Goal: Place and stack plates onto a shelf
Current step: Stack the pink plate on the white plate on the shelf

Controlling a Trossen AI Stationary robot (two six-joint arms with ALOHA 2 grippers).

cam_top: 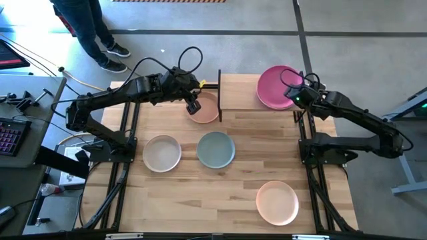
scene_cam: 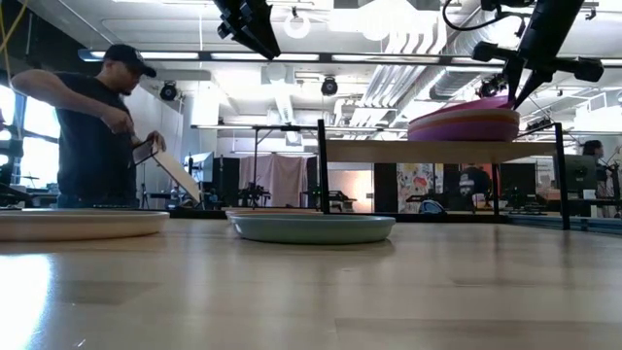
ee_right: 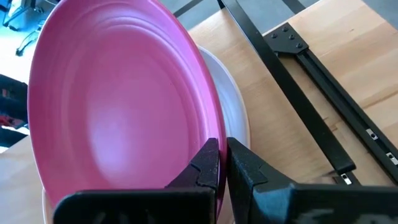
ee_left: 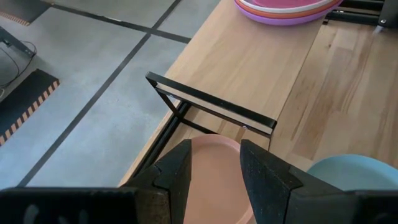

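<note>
My right gripper (ee_right: 222, 163) is clamped on the rim of the magenta plate (cam_top: 275, 87), fingers nearly together, holding it tilted over the stack (scene_cam: 464, 126) at the shelf's (cam_top: 243, 93) right end: purple at the bottom, orange and pale above. My left gripper (ee_left: 214, 171) hangs open above the peach plate (cam_top: 206, 109), which lies just left of the shelf's left edge. On the table (cam_top: 233, 187), matte and shallow-rimmed: cream plate (cam_top: 162, 153), grey-teal plate (cam_top: 215, 149), pink plate (cam_top: 277, 202).
</note>
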